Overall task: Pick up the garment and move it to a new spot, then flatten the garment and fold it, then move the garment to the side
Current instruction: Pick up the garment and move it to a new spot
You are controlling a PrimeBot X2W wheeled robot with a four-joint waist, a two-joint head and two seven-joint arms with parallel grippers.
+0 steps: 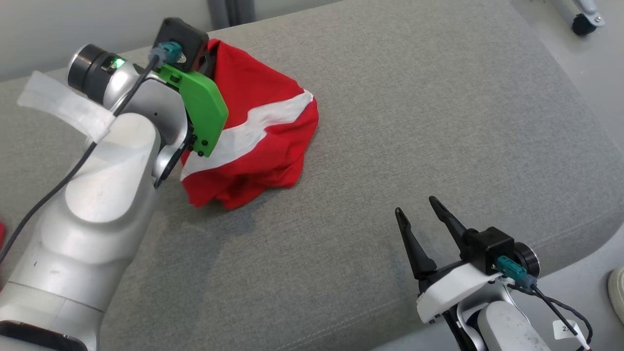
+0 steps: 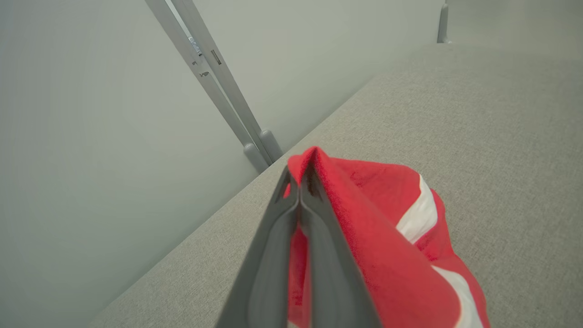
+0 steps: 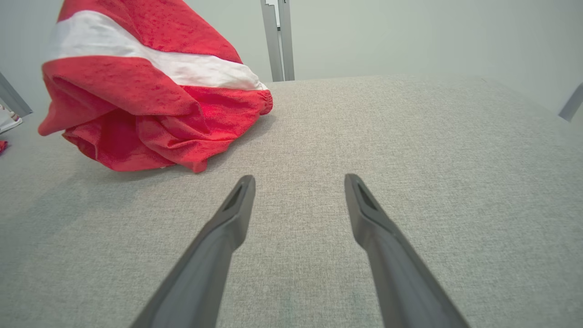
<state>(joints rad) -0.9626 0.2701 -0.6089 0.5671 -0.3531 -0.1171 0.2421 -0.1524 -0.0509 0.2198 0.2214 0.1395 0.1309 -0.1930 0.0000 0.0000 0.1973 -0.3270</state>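
Observation:
The garment (image 1: 263, 136) is red cloth with a broad white stripe, bunched and hanging in a heap whose lower folds rest on the grey cushion. My left gripper (image 2: 300, 175) is shut on its top edge, with a fold of red fabric pinched between the fingertips. In the head view that gripper sits behind its green mount at the upper left, at the garment's peak. From the right wrist view the garment (image 3: 145, 91) lies at the upper left. My right gripper (image 1: 417, 209) stands open near the front edge, empty, well to the right of the cloth, fingers (image 3: 232, 214) spread above bare fabric.
The grey upholstered surface (image 1: 438, 122) stretches wide to the right and rounds off at its right corner. A pale wall with a grey metal post (image 2: 218, 82) runs along the far edge. A caster wheel (image 1: 582, 22) stands on the floor beyond.

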